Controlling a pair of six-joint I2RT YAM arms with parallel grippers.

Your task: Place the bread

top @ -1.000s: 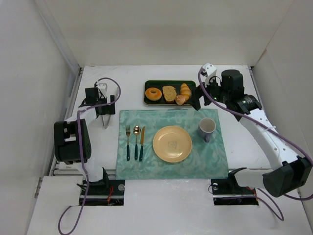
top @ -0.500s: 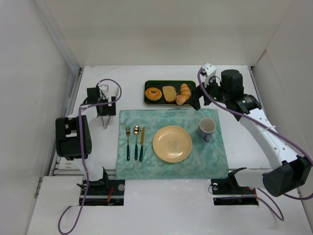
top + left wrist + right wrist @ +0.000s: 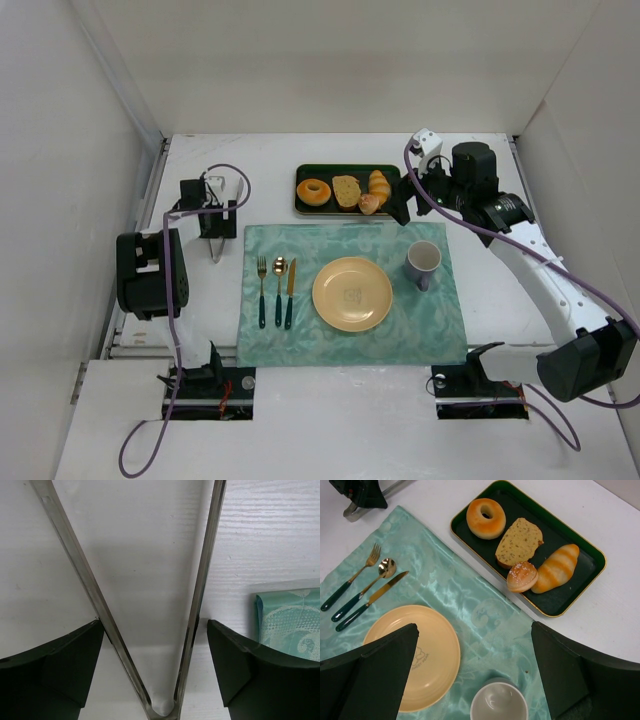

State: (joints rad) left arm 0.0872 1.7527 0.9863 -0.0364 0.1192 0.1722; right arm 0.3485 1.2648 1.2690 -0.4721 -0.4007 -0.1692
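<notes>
Placemat point(image 3: 420, 335) of teal patterned cloth lies on a white table point(image 3: 480, 320), and everything else is placed from it. At the middle of the placemat sits a pale yellow plate point(image 3: 352, 293). On the placemat's left part a fork point(image 3: 262, 290), a spoon point(image 3: 279, 288) and a knife point(image 3: 290, 290), all with dark green handles, lie side by side with handles toward the near edge. On its far right part stands a greyish-blue mug point(image 3: 423, 262). Just off the placemat's far left corner, the left gripper point(image 3: 154, 624) points down at the table, fingers spread, straddling metal tongs point(image 3: 200, 580); one finger touches a tong arm and the other stands just clear of the second arm. Just beyond the placemat's far edge lies a dark green tray point(image 3: 545, 525) with a gold rim, holding four baked pieces. The bread point(image 3: 521, 576), a small round golden bun with a pale dusted top, is the piece closest to the placemat, touching a striped roll point(image 3: 556, 568). A brown bread slice point(image 3: 519, 542) and a ring doughnut point(image 3: 486, 517) lie further left along that far edge. Above the placemat's far right corner hovers the right gripper point(image 3: 475, 626), fingers wide apart.
</notes>
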